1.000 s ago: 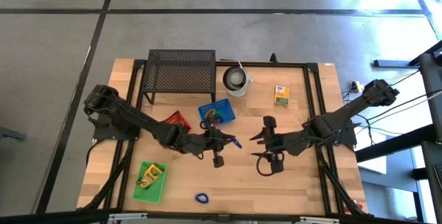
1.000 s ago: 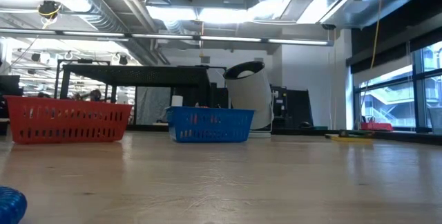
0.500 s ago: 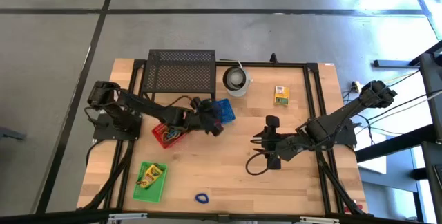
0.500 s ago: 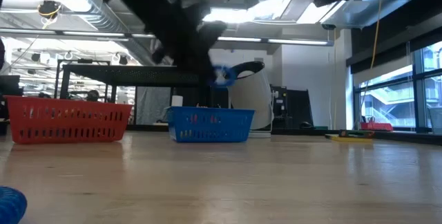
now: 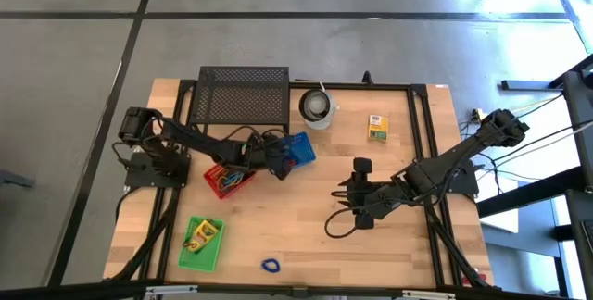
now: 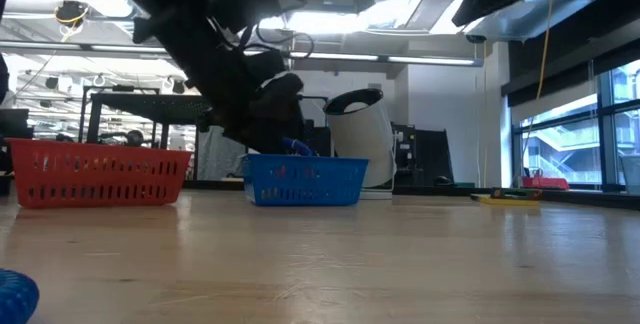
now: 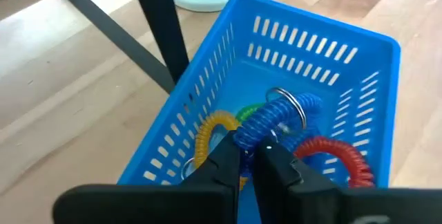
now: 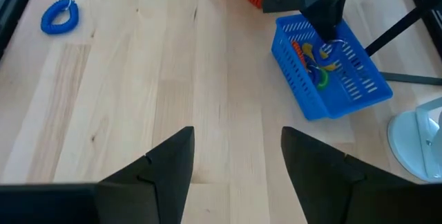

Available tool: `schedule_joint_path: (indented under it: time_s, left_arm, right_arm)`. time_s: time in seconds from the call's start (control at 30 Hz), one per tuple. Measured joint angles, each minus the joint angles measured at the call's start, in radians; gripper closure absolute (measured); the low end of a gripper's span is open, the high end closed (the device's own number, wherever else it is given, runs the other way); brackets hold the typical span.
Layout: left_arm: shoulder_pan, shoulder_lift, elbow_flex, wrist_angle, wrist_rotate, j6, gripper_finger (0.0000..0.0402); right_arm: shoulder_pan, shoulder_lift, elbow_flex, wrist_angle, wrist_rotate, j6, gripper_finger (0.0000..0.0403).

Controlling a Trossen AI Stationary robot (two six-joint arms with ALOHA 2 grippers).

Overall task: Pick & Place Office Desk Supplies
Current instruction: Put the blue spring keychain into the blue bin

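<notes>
**Blue coil loop held over the blue basket**

On the left, a red basket (image 5: 227, 179) holds mixed supplies. Beside it, the left gripper (image 7: 250, 156) pinches a blue coil loop (image 7: 276, 115) just above the blue basket (image 7: 376, 44), apparently to drop it among yellow, green and red loops. The right gripper (image 8: 237, 156) waits, fingers spread, over bare table.

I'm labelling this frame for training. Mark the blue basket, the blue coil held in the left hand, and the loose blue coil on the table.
blue basket (image 7: 324, 41): left wrist view, on its slatted far wall.
held blue coil (image 7: 273, 117): left wrist view, on its coiled body.
loose blue coil (image 8: 58, 16): right wrist view, on its ring.
</notes>
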Motion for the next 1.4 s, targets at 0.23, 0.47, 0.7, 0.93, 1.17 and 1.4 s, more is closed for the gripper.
schedule_joint_path:
  time_s: [0.23, 0.47, 0.7, 0.93, 1.17, 1.4]
  left_arm:
    - [-0.018, 0.000, 0.000, 0.039, 0.007, 0.030, 0.0346]
    - [-0.018, -0.008, 0.000, 0.036, 0.024, 0.045, 0.0281]
    - [-0.032, -0.117, 0.019, 0.039, 0.092, 0.114, 0.0261]
    - [-0.217, -0.128, 0.023, 0.119, 0.365, 0.179, 0.0261]
    - [-0.485, -0.039, 0.021, 0.137, 0.372, 0.196, 0.0260]
    - [-0.635, 0.122, 0.021, 0.378, 0.366, 0.196, 0.0260]
  right_arm:
    - [0.000, 0.000, 0.000, 0.000, 0.000, 0.000, 0.0183]
    - [0.000, 0.000, 0.000, 0.001, 0.000, 0.000, 0.0183]
    - [0.000, 0.000, 0.000, 0.000, -0.004, -0.001, 0.0183]
    - [0.000, 0.000, -0.001, -0.003, -0.008, -0.001, 0.0183]
    - [0.000, 0.000, -0.001, -0.002, -0.008, 0.011, 0.0183]
    - [0.000, 0.000, -0.001, -0.001, -0.008, 0.012, 0.0183]
